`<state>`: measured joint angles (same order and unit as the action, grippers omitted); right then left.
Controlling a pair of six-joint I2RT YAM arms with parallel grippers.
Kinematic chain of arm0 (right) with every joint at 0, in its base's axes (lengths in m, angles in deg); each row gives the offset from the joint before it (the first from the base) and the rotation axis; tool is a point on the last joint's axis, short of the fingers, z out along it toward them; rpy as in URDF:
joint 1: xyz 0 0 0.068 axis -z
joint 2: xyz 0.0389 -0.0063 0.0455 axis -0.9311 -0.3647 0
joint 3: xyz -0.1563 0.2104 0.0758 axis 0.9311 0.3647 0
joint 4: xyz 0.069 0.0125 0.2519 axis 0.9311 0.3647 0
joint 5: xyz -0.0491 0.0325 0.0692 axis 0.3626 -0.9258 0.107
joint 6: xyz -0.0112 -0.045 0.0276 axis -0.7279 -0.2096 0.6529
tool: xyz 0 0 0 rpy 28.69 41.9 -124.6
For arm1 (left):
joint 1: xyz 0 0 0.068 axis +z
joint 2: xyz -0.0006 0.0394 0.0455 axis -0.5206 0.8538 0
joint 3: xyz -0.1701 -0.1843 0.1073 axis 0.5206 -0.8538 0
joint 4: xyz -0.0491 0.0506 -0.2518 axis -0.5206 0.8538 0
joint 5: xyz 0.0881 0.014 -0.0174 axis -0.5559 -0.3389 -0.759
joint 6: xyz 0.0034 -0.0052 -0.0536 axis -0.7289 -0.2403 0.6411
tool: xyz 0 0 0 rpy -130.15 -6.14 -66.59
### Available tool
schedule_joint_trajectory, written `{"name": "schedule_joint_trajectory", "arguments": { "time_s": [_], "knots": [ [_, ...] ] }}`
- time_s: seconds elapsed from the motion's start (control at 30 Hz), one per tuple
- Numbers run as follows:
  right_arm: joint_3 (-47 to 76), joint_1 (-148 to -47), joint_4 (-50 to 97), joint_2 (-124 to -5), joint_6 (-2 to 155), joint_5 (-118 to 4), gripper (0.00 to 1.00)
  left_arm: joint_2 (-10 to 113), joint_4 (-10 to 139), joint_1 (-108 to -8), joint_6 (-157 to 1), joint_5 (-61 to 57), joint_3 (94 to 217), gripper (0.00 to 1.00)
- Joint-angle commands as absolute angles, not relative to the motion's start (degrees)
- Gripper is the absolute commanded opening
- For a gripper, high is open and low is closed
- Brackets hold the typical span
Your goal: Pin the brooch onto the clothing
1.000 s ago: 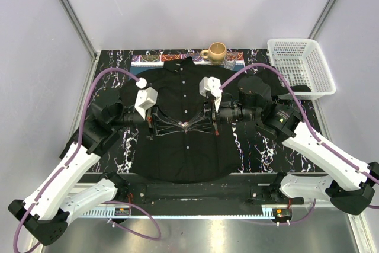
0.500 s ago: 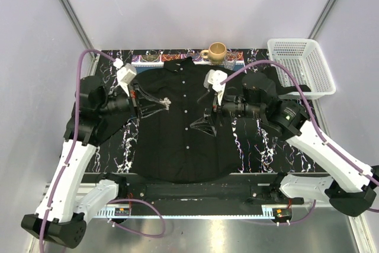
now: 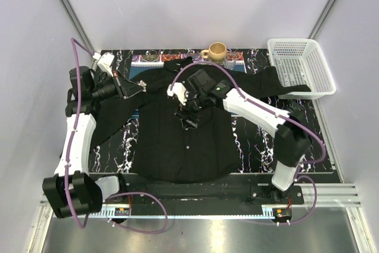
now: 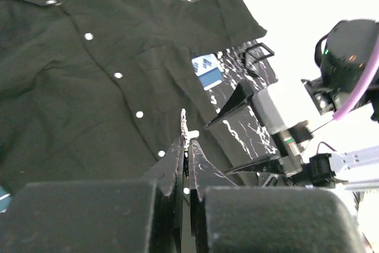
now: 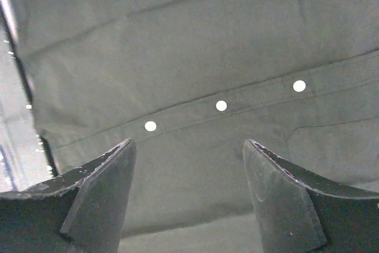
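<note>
Left wrist: left pincer (image 4: pixel 185 144) clamped on brooch (image 4: pixel 185 125) at shirt (image 4: pixel 71 99) shoulder; right pincer (image 5: pixel 188 146) apart over buttons (image 5: pixel 221 105).

Your worktop (image 3: pixel 254 146) is a black slab veined with white, filling the middle of the overhead view. Most of it is covered by the black shirt (image 3: pixel 177 146), laid flat with its front up, collar toward the top of the frame and hem toward the bottom. One sleeve runs to the lower left, and the other reaches right as far as the white mesh basket (image 3: pixel 299 66) in the upper right corner. Along the top edge you have a tan mug (image 3: pixel 217 51) with a small clear glass (image 3: pixel 230 58) just beside it. A strip of coloured printed sheets (image 3: pixel 148 58) lies left of them, partly under the collar.
</note>
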<state>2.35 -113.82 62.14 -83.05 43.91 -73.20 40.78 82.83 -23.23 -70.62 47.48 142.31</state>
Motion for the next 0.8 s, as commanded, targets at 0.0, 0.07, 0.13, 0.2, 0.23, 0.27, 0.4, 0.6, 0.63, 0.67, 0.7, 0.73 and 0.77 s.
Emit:
{"name": "schedule_joint_trajectory", "arguments": {
  "time_s": [0.0,0.07,0.13,0.2,0.23,0.27,0.4,0.6,0.63,0.67,0.7,0.73,0.77],
  "knots": [
    [-2.69,-113.61,60.76,-89.91,42.02,-71.02,0.76,44.39,78.55,-20.65,-71.14,45.34,142.92,0.0],
    [-3.57,-113.61,58.31,-92.74,42.63,-69.88,0.72,47.56,78.9,-19.86,-72.54,44.55,143.44,0.0],
    [-5.59,-113.52,56.46,-96.87,43.43,-69.78,0.65,50.27,78.9,-19.07,-72.91,43.93,143.71,0.0],
    [-7.78,-113.52,55.67,-100.55,43.43,-69.7,0.61,52.13,79.77,-18.89,-74.13,44.19,144.76,0.0],
    [-8.23,-113.44,54.09,-101.62,43.17,-69.0,0.57,53.36,79.87,-18.98,-74.22,44.37,145.03,0.0],
    [-8.5,-113.44,52.95,-102.5,42.56,-68.56,0.54,53.63,79.78,-18.98,-74.05,44.28,145.12,0.0],
    [-11.29,-113.52,48.81,-108.65,41.58,-66.97,0.52,54.6,78.9,-18.98,-72.82,42.96,144.85,0.0],
    [-14.92,-113.52,48.8,-113.93,40.53,-66.53,0.53,58.2,80.92,-18.89,-72.03,43.57,146.43,0.0],
    [-14.57,-113.52,49.33,-113.84,40.27,-68.36,0.53,59.07,80.84,-18.89,-72.03,44.62,146.78,0.0],
    [-13.95,-113.7,49.77,-113.41,39.92,-69.33,0.53,59.52,81.01,-18.98,-72.11,44.89,147.13,0.0],
    [-12.38,-113.7,50.03,-113.14,39.91,-70.3,0.53,59.87,81.97,-18.98,-72.2,44.72,147.4,0.0],
    [-11.58,-113.61,51.17,-112.97,39.91,-72.31,0.53,60.83,82.76,-18.98,-72.38,44.37,148.36,0.0],
    [-9.66,-113.7,51.79,-112.62,39.65,-73.55,0.53,61.1,83.38,-18.98,-73.25,44.28,148.8,0.0]
  ]
}}
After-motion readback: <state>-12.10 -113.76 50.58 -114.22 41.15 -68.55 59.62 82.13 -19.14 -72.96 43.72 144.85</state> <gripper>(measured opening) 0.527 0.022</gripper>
